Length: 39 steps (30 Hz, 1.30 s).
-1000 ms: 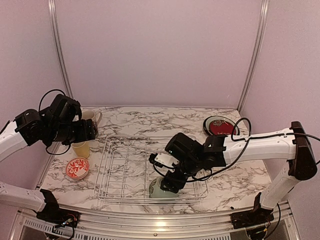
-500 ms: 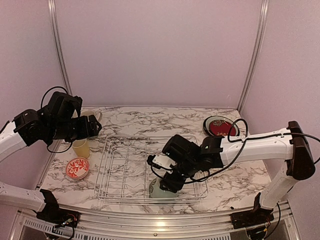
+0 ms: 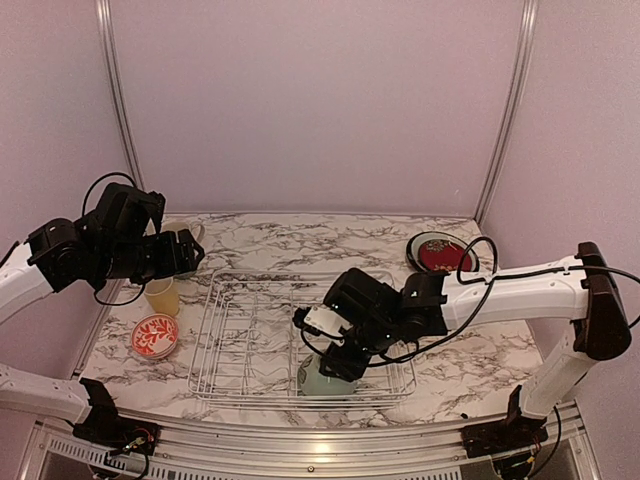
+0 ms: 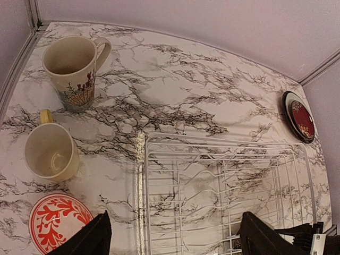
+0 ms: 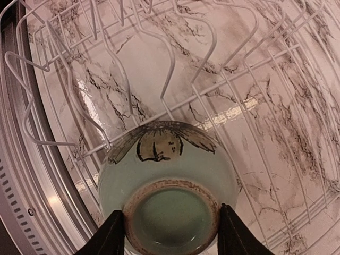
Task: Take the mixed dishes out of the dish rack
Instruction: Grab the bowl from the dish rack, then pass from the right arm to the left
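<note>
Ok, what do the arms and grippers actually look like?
The left arm and right arm match: white tubular links, black joints and wrist housings, and a thin black cable looping loose along each. The right arm's elbow joint looks dark brown. The left gripper and right gripper each have two plain black fingers.

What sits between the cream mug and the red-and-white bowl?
The small yellow cup, upright on the marble table, touching neither the cream mug nor the red-and-white bowl. Clearest in the left wrist view.
</note>
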Motion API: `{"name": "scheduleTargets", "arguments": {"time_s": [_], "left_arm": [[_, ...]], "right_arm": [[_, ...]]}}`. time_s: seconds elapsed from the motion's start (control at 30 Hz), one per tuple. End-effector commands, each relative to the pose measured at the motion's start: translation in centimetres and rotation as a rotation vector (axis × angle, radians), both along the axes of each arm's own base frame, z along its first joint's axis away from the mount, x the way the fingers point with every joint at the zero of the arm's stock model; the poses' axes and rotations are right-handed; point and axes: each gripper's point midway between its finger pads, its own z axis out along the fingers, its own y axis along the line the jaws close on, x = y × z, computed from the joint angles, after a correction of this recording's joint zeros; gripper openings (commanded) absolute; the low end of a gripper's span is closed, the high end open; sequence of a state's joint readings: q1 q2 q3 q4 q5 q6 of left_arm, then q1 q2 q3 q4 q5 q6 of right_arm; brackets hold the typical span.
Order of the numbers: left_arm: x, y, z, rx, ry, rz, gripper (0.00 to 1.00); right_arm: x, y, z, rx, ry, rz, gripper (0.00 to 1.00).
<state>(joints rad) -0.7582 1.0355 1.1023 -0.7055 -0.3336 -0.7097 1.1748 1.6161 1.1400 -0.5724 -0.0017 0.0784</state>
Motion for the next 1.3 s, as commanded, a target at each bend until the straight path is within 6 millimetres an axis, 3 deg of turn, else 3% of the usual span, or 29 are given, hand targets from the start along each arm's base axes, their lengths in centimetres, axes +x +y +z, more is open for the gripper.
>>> {"name": "scheduleTargets", "arguments": {"time_s": [0.0,0.27,0.43,0.67,0.77,1.1,1.27], "left_arm": [[0.2,-0.5,0.2,-0.009,-0.007,-0.015,0.86],[0.3,-0.3,0.5,-0.039,-0.026,0.008,0.87],[0.4,-1.9,1.2,-0.13,-0.056,-0.04,0.88],[0.7,-6.0,1.0,-0.278,-0.052,-0.163,0.89],[0.4,-8.9,1.5,-0.413,-0.053,-0.268,0.89],[-1.5,-17.0,2.7,-0.719,-0.033,-0.522,0.91],[-2.6,-19.6,3.2,-0.824,-0.007,-0.613,0.92]], "right_arm": [[0.9,0.7,3.3,0.091,-0.071,-0.037,0.34],[2.8,0.1,6.6,0.185,-0.159,-0.134,0.34],[4.3,-0.7,9.0,0.311,-0.144,-0.215,0.34],[6.6,-2.5,14.0,0.617,-0.087,-0.315,0.35],[7.4,-2.9,15.9,0.723,-0.063,-0.331,0.35],[9.0,-3.3,19.5,0.971,0.01,-0.309,0.34],[8.9,-2.7,20.4,1.023,0.032,-0.285,0.34]]}}
